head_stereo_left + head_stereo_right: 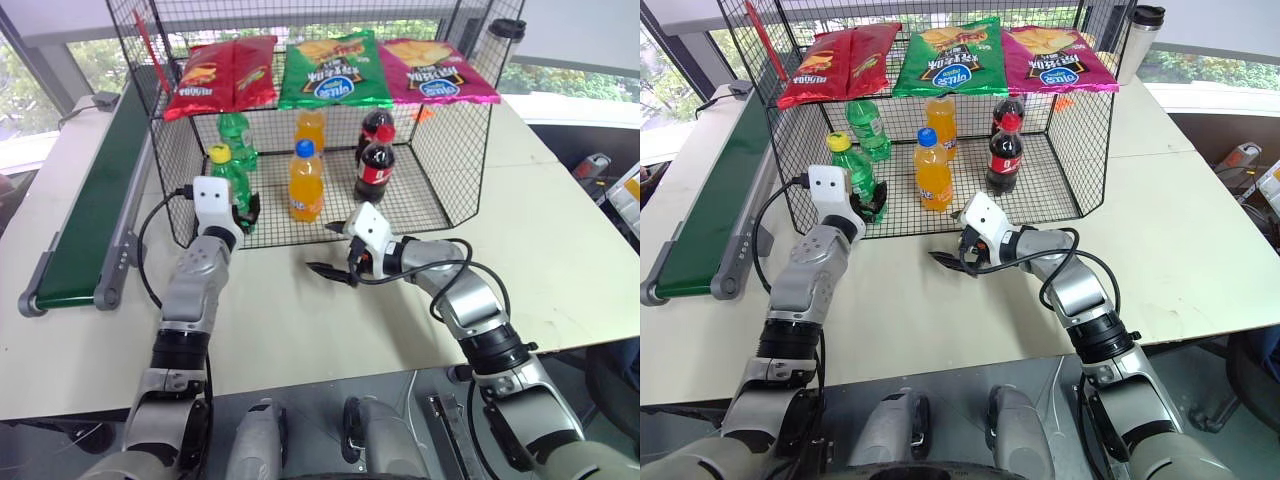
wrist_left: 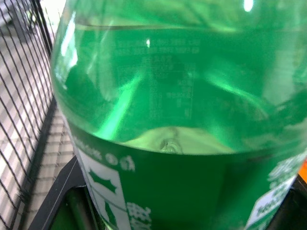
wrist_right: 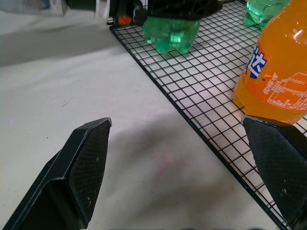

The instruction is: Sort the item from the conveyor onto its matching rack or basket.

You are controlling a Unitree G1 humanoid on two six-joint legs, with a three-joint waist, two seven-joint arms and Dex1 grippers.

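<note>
The left gripper (image 1: 243, 212) hides the lower half of the small clear-green plastic soda bottle with a yellow cap (image 1: 226, 172), clamped upright at the front left corner of the large black wire-mesh cage (image 1: 420, 215), left of centre frame. Inside stand orange (image 1: 305, 182), cola (image 1: 375, 166) and green-capped bottles (image 1: 235, 135). The right gripper (image 1: 335, 255), jaws spread and empty, hovers over the white table (image 1: 560, 260) at centre.

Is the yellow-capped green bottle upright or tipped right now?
Upright. The green bottle stands cap-up on the cage's mesh floor, beside the orange bottle, with the left end effector shut on its lower body.
</note>
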